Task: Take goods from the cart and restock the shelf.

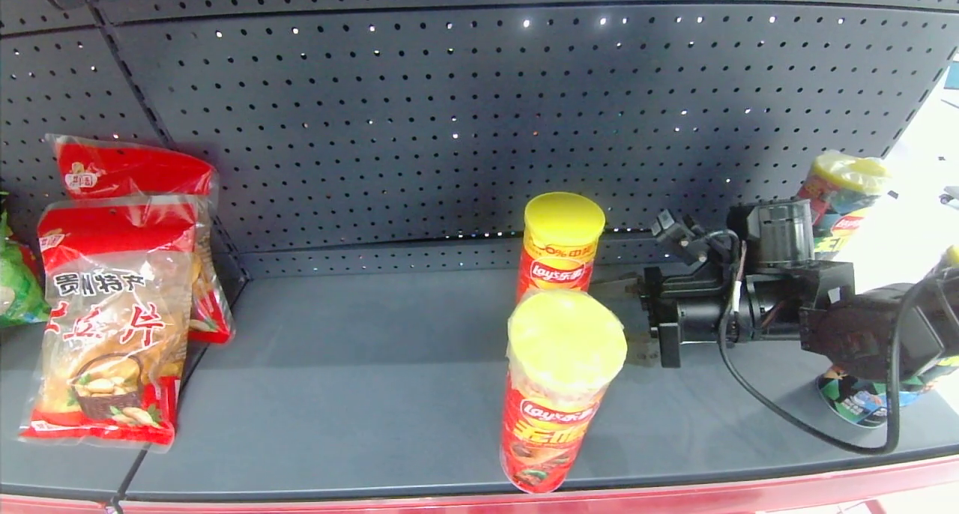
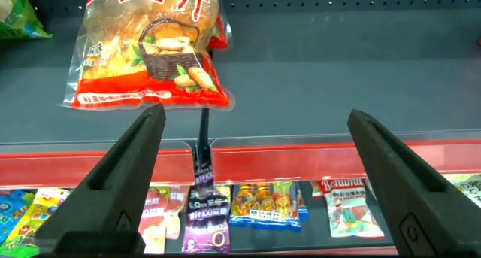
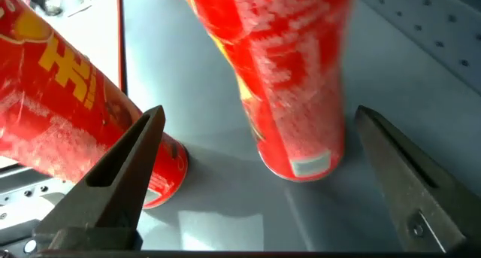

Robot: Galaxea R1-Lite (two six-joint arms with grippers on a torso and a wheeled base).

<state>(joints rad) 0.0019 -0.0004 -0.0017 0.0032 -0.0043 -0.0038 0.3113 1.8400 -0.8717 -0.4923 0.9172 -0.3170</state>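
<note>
Dark grey shelf deck point(image 1: 374, 379) with a pegboard back point(image 1: 449, 124) is what you're facing.

- Two red chip cans with yellow lids stand mid-deck: rear can point(image 1: 560, 248) upright near the back, front can point(image 1: 558, 401) near the red front lip. The front can's film-wrapped lid covers the rear can's base.
- Right gripper point(image 1: 653, 312) sits on the deck level just to the right of the rear can, jaws spread, nothing held. From the head view you can't tell whether a fingertip touches the can.
- Right wrist view: right gripper point(image 3: 259, 115) has one can body point(image 3: 297, 100) ahead of the gap between its fingers, base on the deck, top cut off. A second can point(image 3: 83, 115) runs past one finger, top also cut off. Which one is front or rear isn't clear from there.
- Right arm hides most of two more items at the deck's right end: a wrapped yellow-lidded can point(image 1: 843, 184) behind it and a round colourful base point(image 1: 861, 401) under it.
- Left end of the deck: clear-and-red chip bag point(image 1: 112, 327) leaning, a second red bag point(image 1: 127, 171) behind it mostly covered, a green bag point(image 1: 15, 282) cut off at the edge.
- Left gripper point(image 2: 255, 115) hangs in front of the red shelf lip point(image 2: 301, 156), jaws wide apart, empty. Past it you see the chip bag point(image 2: 150, 55) on the deck and small snack packs point(image 2: 263, 205) on the level below, partly blocked by the fingers.
</note>
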